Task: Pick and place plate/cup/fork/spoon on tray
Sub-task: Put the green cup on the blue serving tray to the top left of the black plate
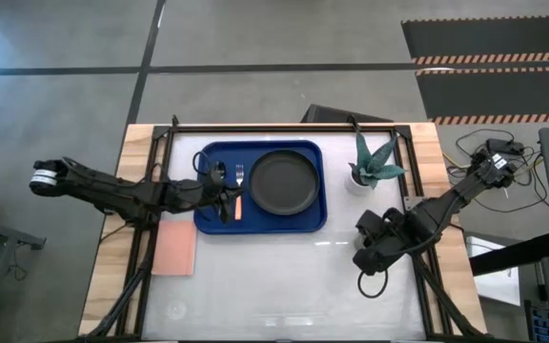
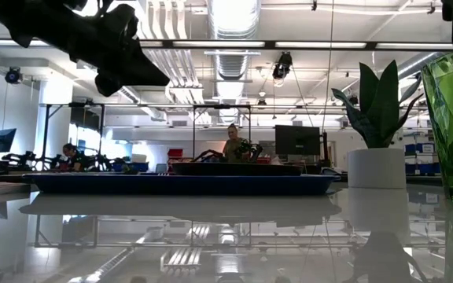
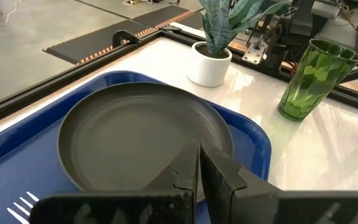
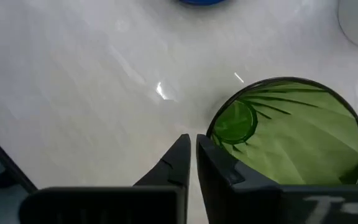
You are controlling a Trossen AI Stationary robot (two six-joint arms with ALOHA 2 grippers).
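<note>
Writing unreadable on right tool beside cup.

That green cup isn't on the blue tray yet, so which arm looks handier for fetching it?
Probably the right. The right gripper hangs right beside the cup, which stands on the table off the tray. The left gripper is over the tray's far end, by the fork.

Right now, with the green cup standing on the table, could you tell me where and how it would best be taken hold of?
The green cup stands upright and open-topped on the bare table, off the blue tray. It tapers toward the base, so I would grip its wall just below the rim, coming level from the side away from the potted plant. The right gripper is already beside it, fingers shut.
</note>
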